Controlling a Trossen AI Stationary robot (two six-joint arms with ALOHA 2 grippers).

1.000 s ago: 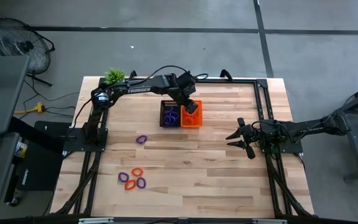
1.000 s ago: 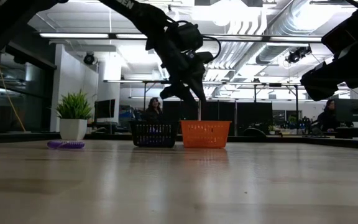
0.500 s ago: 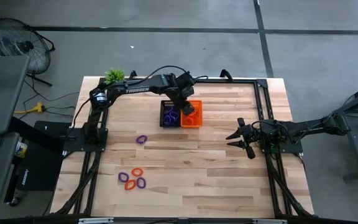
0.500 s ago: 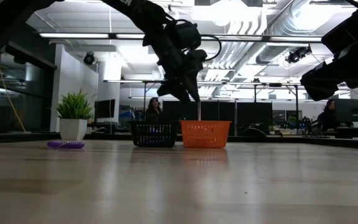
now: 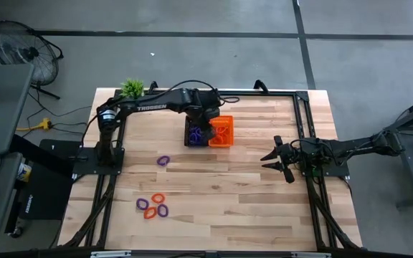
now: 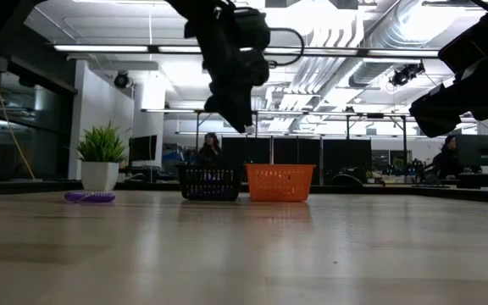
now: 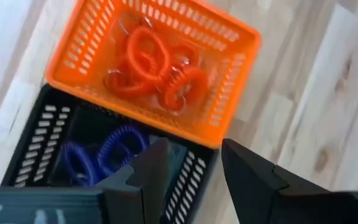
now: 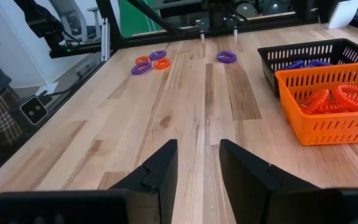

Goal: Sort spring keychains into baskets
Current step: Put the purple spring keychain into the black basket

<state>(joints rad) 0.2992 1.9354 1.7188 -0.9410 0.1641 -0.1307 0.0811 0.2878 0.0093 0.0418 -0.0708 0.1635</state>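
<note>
Pale wooden planks make up the desk (image 5: pixel 214 193), which carries everything. Of the two dark arms, the left one reaches from the desk's nine o'clock side toward the twelve o'clock edge, and its left claw (image 5: pixel 205 123) hangs above the two baskets; seen from its wrist, the fingers (image 7: pixel 248 180) are spread with nothing between them. The right claw (image 5: pixel 276 162) waits well above the desk at three o'clock, fingers likewise parted and empty.

Just short of twelve o'clock sit two small rectangular plastic mesh baskets, touching side by side. The black basket (image 5: pixel 191 134) is the one nearer nine o'clock and holds purple coiled spring keychains (image 7: pixel 114 147). The bright orange basket (image 5: pixel 221 132) holds orange-red coiled spring keychains (image 7: pixel 149 62).

At the eleven o'clock corner stands a small green potted plant (image 5: pixel 131 88).

Loose on the desk, one lone purple coiled loop (image 5: pixel 163 160) lies near nine o'clock of centre. Farther toward seven o'clock sits a cluster of loops (image 5: pixel 153 205), two purple and two orange-red, close together.
</note>
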